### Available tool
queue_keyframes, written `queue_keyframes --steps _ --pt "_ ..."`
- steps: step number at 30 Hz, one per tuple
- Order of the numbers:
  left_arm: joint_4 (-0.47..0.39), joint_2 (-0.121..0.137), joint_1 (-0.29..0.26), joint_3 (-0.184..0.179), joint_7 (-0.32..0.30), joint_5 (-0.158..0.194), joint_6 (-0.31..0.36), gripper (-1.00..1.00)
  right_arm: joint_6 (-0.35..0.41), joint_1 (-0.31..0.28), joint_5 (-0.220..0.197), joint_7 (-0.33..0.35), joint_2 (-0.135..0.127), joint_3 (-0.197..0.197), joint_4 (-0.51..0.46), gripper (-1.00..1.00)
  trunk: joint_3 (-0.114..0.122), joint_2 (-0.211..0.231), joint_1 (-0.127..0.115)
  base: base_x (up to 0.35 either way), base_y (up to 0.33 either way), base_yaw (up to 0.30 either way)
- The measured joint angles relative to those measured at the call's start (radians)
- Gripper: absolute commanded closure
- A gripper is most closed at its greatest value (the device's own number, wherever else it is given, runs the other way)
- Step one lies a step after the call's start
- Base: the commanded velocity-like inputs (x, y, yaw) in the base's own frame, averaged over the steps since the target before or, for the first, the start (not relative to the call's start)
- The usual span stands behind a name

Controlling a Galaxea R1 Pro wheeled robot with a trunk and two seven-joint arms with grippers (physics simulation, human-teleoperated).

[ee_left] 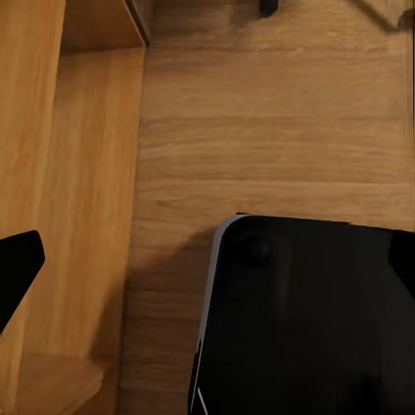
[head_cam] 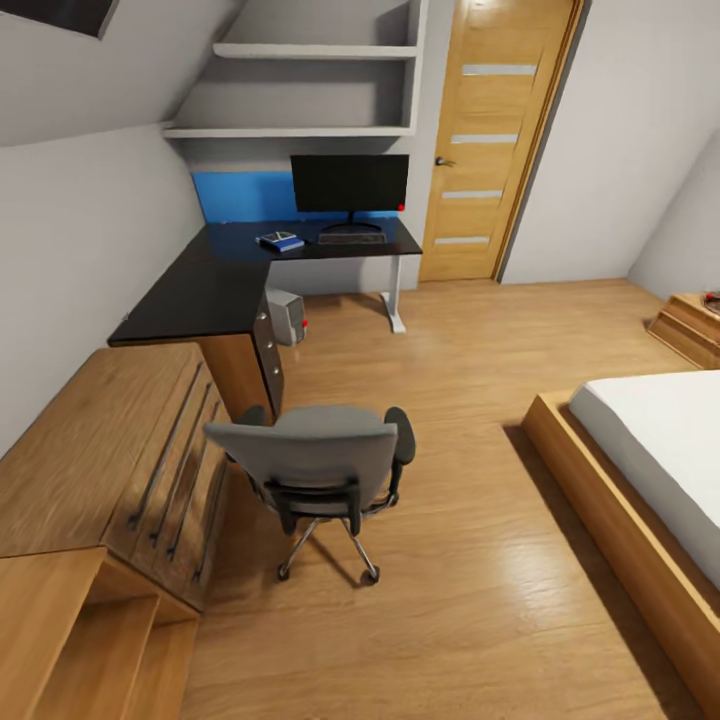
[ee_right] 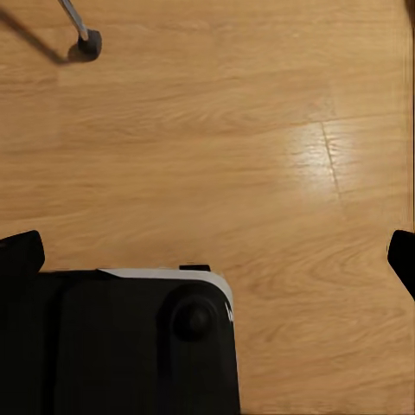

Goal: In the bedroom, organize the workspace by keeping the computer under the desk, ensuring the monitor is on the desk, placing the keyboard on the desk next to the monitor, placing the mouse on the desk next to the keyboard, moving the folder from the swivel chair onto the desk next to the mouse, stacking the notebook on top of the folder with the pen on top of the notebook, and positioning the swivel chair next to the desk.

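The swivel chair (head_cam: 318, 462) stands on the wood floor (head_cam: 470, 560) in the middle of the room, its grey upholstered back turned to the camera, black armrests at either side and a chrome star base on castors beneath — it sits just off the light-wood chest (head_cam: 110, 450) and well apart from the far run of the desk (head_cam: 200, 290). That desk is black and L-shaped, with a drawer unit under its near wing. On its far part the monitor (head_cam: 350, 183) stands upright, a wide black screen with a red light at 1 lower corner; the keyboard (head_cam: 352, 238) lies just before its stand. To the left lies the blue folder (head_cam: 281, 241) — something darker seems to rest on it, too small to tell. The silver-grey computer (head_cam: 288, 317) sits on the floor under the desk. In each wrist view 2 dark fingertips (ee_left: 15, 268) (ee_right: 19, 252) sit spread wide at the picture's edges, nothing between them.
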Motion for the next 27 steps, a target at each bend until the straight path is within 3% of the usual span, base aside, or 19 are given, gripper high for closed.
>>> queue_keyframes --steps 11,27 --pt "0.000 0.000 0.000 0.000 0.000 0.000 0.000 -1.00 0.000 0.000 0.000 0.000 0.000 0.000 0.000 -1.00 -0.005 0.000 0.000 -0.178 0.074 -0.217" --pt "0.000 0.000 0.000 0.000 0.001 0.000 0.000 -1.00 0.000 0.000 0.000 0.000 0.000 0.000 0.000 -1.00 -0.006 0.000 0.000 -0.011 0.004 -0.021"
